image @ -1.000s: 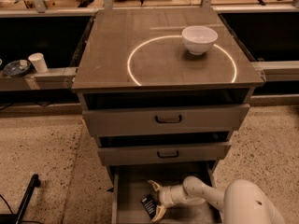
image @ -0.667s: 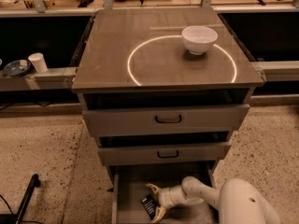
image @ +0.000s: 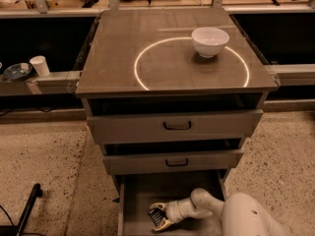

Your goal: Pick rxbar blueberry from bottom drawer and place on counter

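Observation:
The bottom drawer [image: 133, 200] is pulled out at the foot of the cabinet. The rxbar blueberry [image: 156, 216], a small dark wrapped bar, lies on its floor towards the front left. My gripper [image: 160, 216] reaches into the drawer from the right, its white arm [image: 246, 218] coming in at the lower right. One pale finger sits above the bar and one below it, and they are closing on it. The bar rests low on the drawer floor. The counter [image: 118, 58] with the bright white ring is the cabinet top above.
A white bowl [image: 210, 41] stands on the counter at the ring's upper right. Two grey drawer fronts with black handles [image: 177, 126] overhang the open drawer. A ledge at left holds a white cup [image: 39, 65] and a dark dish [image: 17, 72]. A black pole [image: 27, 208] lies on the speckled floor.
The fingers have drawn together around the bar; the upper finger has come down towards it. The arm and bar stay in about the same place.

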Action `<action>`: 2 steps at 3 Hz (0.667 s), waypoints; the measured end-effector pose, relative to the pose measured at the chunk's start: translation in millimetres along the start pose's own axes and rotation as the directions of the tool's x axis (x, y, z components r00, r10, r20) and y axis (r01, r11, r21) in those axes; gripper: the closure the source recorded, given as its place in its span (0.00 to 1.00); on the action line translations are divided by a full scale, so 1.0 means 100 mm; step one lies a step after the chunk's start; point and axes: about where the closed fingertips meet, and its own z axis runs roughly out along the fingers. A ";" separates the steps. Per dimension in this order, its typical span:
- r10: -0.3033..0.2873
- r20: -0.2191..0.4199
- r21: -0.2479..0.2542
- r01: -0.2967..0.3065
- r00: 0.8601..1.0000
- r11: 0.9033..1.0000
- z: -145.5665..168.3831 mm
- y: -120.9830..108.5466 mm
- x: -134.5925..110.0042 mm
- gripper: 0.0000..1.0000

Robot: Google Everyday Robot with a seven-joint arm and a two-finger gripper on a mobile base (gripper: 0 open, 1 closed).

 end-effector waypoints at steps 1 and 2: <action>0.011 -0.001 -0.009 -0.011 1.000 1.000 0.02 0.05 0.05 0.64; 0.011 -0.001 -0.009 -0.011 1.000 1.000 0.00 0.04 0.01 0.79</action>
